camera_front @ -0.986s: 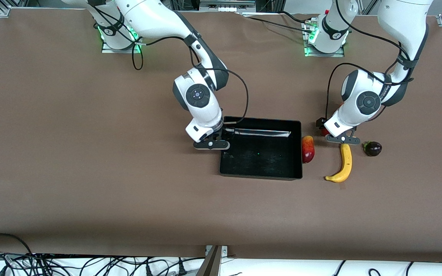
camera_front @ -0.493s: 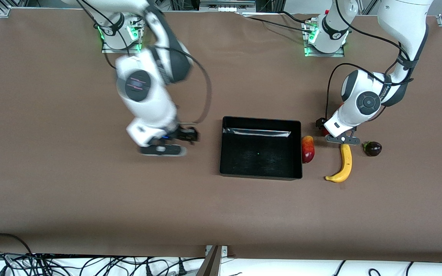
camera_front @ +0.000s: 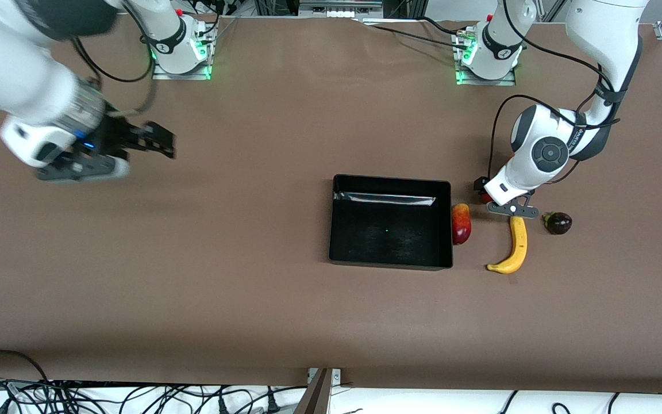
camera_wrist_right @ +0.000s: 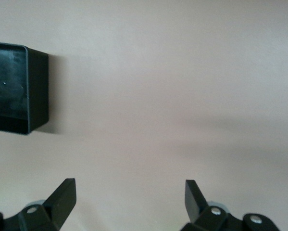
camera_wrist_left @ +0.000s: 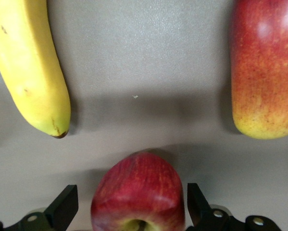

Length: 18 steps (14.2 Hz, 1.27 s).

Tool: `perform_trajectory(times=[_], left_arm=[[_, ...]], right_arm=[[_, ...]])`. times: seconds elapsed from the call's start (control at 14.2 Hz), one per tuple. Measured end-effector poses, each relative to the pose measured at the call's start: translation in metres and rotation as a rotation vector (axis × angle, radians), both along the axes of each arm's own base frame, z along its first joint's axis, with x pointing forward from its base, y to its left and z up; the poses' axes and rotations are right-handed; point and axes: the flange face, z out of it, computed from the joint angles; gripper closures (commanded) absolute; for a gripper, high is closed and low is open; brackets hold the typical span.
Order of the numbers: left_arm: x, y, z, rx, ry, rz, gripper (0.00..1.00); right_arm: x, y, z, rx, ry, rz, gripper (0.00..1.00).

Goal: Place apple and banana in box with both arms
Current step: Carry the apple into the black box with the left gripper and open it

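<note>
The red apple stands on the table between the open fingers of my left gripper, with a gap on each side; in the front view only a red sliver of the apple shows under that gripper. The yellow banana lies on the table just nearer the camera, and its tip is close to the apple. The black box sits toward the middle of the table. My right gripper hangs open over bare table toward the right arm's end, holding nothing.
A red-yellow mango lies against the box's wall on the left arm's side. A dark purple fruit sits beside the banana, toward the left arm's end. Cables run along the table's front edge.
The right arm has swung from the box's edge up and away toward its own end of the table, its gripper opening wide. The left gripper has stayed at the apple.
</note>
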Motion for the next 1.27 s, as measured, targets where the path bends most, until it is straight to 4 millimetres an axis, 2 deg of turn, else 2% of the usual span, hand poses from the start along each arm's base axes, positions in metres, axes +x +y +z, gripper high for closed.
perform_trajectory(times=[0.07,0.21,0.42,0.56,0.7,0.77,0.92,1.06,1.2,1.27], left_arm=[[0.000,0.000,-0.001,0.000,0.002,0.002,0.58],[-0.001,0.000,-0.002,0.001,0.003,0.003,0.86],[0.000,0.000,-0.001,0.001,0.003,0.004,0.88],[0.007,0.000,0.008,0.010,0.015,0.008,0.88],[0.024,-0.003,0.036,0.033,0.050,0.023,0.88],[0.033,-0.012,0.057,0.044,0.065,0.043,0.88],[0.049,-0.054,0.105,0.048,0.069,0.087,0.88],[0.056,-0.114,0.144,0.039,0.037,0.106,0.88],[0.058,-0.169,0.166,0.018,-0.009,0.126,0.88],[0.060,-0.188,0.167,0.008,-0.019,0.129,0.88]], right_arm=[[-0.003,-0.019,0.001,-0.006,0.009,0.000,0.00],[-0.006,-0.050,-0.001,-0.021,0.021,0.007,0.00],[-0.011,-0.081,-0.008,-0.020,0.037,-0.001,0.00],[-0.020,-0.088,-0.010,-0.059,0.012,0.011,0.00],[-0.029,-0.081,-0.009,-0.077,-0.008,0.031,0.00],[-0.031,-0.079,-0.008,-0.080,-0.014,0.037,0.00],[-0.031,-0.078,-0.006,-0.082,-0.023,0.036,0.00],[-0.029,-0.080,-0.005,-0.089,-0.036,0.033,0.00],[-0.028,-0.085,-0.004,-0.096,-0.043,0.025,0.00],[-0.027,-0.087,-0.002,-0.098,-0.048,0.022,0.00]])
